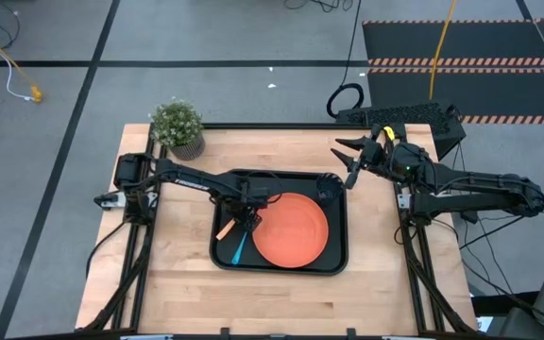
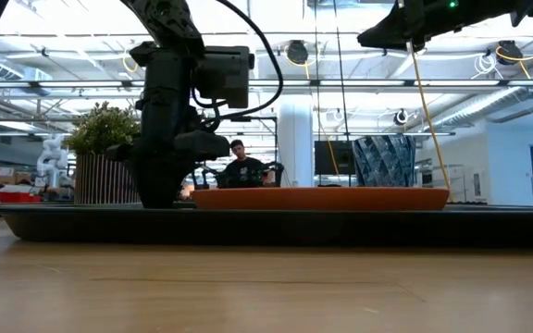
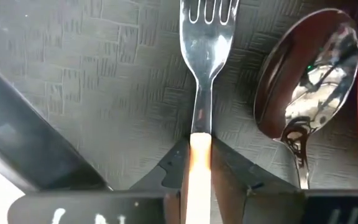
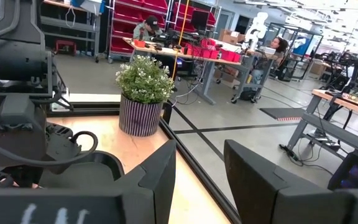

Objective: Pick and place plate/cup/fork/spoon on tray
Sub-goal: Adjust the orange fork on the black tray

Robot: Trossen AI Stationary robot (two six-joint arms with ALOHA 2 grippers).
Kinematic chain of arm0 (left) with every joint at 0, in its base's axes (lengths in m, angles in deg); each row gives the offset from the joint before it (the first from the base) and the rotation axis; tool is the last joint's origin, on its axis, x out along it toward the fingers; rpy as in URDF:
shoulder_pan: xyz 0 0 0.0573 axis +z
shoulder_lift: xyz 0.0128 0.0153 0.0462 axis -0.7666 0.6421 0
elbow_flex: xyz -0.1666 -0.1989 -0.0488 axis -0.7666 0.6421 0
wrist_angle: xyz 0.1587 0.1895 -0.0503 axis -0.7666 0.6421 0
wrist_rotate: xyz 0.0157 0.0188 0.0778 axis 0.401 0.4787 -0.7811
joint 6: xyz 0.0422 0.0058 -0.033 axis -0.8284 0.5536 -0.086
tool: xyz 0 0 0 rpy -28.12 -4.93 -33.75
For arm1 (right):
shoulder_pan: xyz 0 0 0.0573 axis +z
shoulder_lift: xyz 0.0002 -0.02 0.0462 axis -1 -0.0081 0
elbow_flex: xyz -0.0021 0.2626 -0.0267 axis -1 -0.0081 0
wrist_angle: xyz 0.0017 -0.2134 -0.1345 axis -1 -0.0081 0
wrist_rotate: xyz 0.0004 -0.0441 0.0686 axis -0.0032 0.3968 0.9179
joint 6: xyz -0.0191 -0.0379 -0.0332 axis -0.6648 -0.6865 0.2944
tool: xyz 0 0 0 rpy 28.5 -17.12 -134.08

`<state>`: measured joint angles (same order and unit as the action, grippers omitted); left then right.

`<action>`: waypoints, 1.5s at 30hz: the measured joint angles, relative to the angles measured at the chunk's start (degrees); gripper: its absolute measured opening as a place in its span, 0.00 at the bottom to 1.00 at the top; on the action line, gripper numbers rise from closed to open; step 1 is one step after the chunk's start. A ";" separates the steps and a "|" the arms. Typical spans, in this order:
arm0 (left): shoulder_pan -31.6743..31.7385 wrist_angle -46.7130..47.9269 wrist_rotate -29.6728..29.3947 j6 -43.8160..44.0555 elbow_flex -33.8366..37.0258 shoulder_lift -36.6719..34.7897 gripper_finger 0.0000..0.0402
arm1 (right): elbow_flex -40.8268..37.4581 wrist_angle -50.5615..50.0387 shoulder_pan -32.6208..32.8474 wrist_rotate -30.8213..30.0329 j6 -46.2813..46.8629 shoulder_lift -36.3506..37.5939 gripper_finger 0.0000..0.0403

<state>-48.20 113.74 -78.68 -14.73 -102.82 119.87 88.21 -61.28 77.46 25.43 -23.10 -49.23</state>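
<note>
The black tray (image 1: 281, 266) is lying at the centre of the table (image 1: 178, 293), and the orange plate (image 1: 291, 229) is resting inside it, toward the tray's 3 o'clock side. The left gripper (image 1: 241, 219) is reaching down at the tray's 9 o'clock side, just beside the plate, with its fingers (image 3: 225, 168) closing narrowly on the orange-yellow handle of the fork (image 3: 202, 74), which is pointing its tines away from the wrist camera over the tray's textured floor. The spoon (image 3: 309, 87) is lying just beside the fork (its dark bowl is nearly touching the plate's rim), its light blue handle showing at the plate's 8 o'clock in the high view. The cup (image 1: 327, 186) is sitting in the tray's corner at about 1 o'clock from the plate.

The right gripper (image 1: 352, 162) is hovering above the table at 2 o'clock from the tray, near the cup, its fingers partly open and holding nothing. A potted plant (image 1: 178, 127) is standing on the table at 11 o'clock from the tray, well apart from both grippers.
</note>
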 joint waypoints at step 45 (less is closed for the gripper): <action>-2.75 6.59 -2.41 25.32 0.24 -3.21 0.11 | 0.00 -6.26 0.00 0.26 0.14 0.02 0.32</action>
<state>-50.96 120.33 -81.08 10.59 -102.58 116.65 88.21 -67.55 77.46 25.69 -22.96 -49.20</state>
